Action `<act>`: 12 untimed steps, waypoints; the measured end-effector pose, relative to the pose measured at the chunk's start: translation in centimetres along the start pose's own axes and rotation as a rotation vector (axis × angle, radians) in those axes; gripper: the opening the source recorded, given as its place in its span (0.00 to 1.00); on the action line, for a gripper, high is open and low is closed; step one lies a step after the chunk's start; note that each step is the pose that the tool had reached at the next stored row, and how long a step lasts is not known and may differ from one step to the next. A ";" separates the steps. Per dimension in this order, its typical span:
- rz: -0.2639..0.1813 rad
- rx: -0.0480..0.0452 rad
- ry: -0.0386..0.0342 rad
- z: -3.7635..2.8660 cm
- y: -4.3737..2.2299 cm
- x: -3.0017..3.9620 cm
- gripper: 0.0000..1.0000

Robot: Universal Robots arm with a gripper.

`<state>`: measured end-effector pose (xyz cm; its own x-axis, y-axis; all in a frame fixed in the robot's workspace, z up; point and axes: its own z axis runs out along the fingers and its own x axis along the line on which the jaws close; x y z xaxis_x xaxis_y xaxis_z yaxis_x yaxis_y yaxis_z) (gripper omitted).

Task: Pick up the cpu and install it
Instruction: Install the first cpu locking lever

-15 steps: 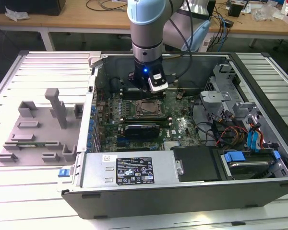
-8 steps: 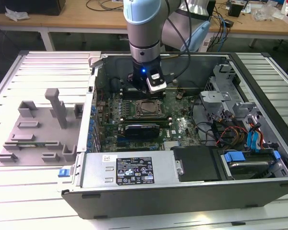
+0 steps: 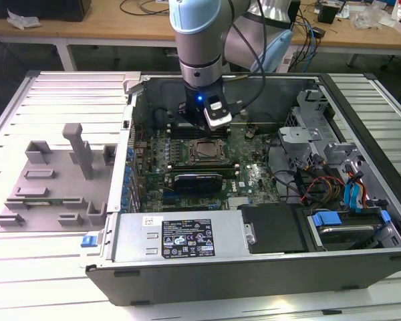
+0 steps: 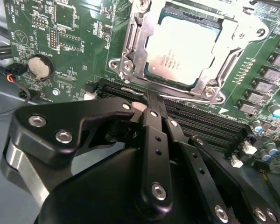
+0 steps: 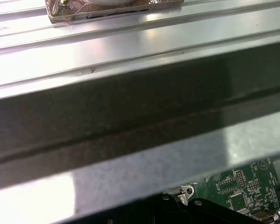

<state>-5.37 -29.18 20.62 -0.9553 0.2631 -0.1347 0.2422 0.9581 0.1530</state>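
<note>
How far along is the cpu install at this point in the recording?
Mostly done, by the look of it. The cpu already sits in the socket frame on the motherboard, silvery top up, in the second wrist view. Nothing shows in hand: the tool hangs just beside the socket, over the memory slots. Left: whether the socket's retention lever is latched cannot be told.

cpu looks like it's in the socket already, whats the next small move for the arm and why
Probably lift straight up. The cpu lies flat inside the socket frame, and the gripper sits low over the memory slots beside it, carrying nothing visible.
</note>
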 end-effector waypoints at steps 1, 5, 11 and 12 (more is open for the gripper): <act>0.001 -0.0017 -0.0089 0.02 -0.02 0.10 0.11; 0.002 -0.0047 -0.0209 -0.02 -0.06 0.65 0.11; -0.001 -0.0144 -0.0568 0.08 -0.20 1.12 0.11; -0.001 -0.0147 -0.0577 0.07 -0.21 1.19 0.11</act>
<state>-6.54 -29.07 20.36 -0.9442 0.2684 -0.1910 0.2382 0.9567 0.1671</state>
